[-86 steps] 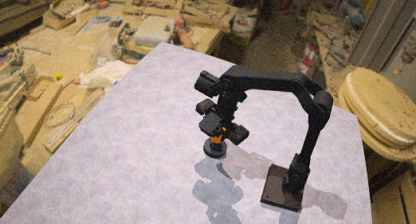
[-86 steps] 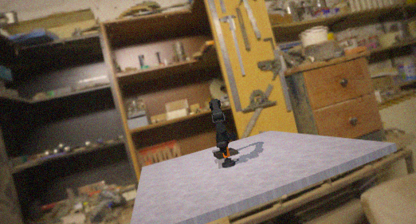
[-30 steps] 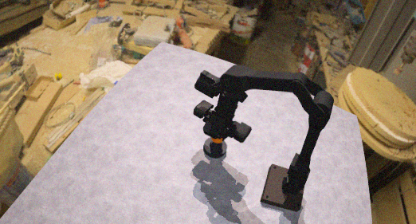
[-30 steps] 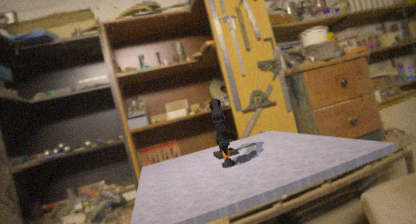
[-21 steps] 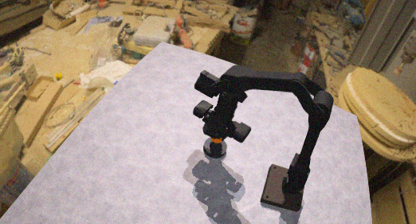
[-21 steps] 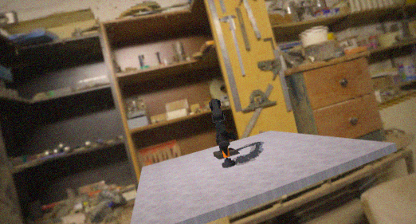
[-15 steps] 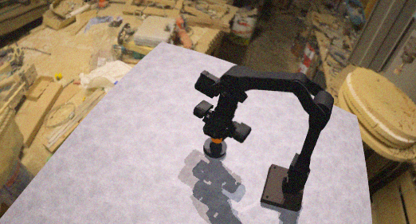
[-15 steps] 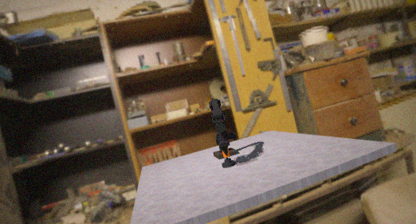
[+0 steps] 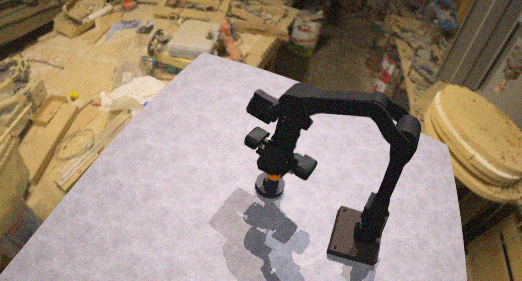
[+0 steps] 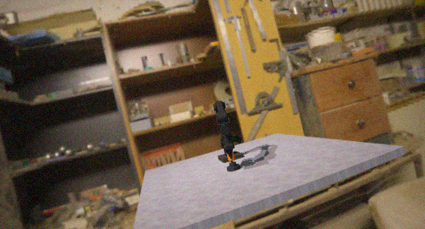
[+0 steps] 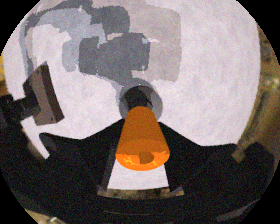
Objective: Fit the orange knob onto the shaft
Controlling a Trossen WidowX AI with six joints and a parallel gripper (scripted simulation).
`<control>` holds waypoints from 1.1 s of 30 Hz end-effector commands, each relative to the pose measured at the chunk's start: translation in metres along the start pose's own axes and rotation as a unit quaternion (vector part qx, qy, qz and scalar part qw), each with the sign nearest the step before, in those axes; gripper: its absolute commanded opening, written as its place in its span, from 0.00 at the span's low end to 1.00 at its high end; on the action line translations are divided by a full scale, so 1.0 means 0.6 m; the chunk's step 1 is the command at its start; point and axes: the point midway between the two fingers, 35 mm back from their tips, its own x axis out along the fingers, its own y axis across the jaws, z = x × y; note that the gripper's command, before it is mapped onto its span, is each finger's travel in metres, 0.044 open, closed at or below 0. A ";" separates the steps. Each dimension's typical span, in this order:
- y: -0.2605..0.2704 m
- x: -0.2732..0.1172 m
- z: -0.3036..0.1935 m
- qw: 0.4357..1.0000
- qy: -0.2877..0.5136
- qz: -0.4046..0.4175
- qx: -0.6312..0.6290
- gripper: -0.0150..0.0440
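While the pincer (image 9: 275,173) (image 10: 230,153) (image 11: 140,123) pinches the orange knob (image 9: 273,177) (image 10: 229,159) (image 11: 142,132), the knob sits above the pedestal (image 9: 260,190) (image 10: 234,168) (image 11: 157,102), its long axis roughly in line with the dark shaft (image 9: 271,187) (image 11: 137,96); flat alignment cannot be told.

Tool (image 9: 273,175) (image 10: 230,156) (image 11: 140,123) sits right over the round pedestal (image 9: 259,188) (image 10: 234,169) (image 11: 158,105), so straight down is blocked by the pedestal and its dark shaft (image 9: 271,187) (image 11: 137,97). Open surface (image 9: 165,152) (image 10: 195,189) (image 11: 221,75) on the pedestal's far side from the base, wide, passable. Between pedestal and arm's base plate (image 9: 341,233) (image 10: 222,158) (image 11: 52,102) there's a gap, bare surface, only shadow across part. Base plate plus upright arm link (image 9: 390,182) block that side. Arm's upper link (image 9: 340,103) spans overhead, limits entry from above there. Room beneath it, surface visible.
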 end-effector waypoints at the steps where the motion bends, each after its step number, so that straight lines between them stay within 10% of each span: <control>1: 0.002 -0.004 0.000 1.000 -0.001 0.001 -0.006 0.25; 33: -0.011 0.002 0.002 0.994 -0.001 0.001 -0.106 0.25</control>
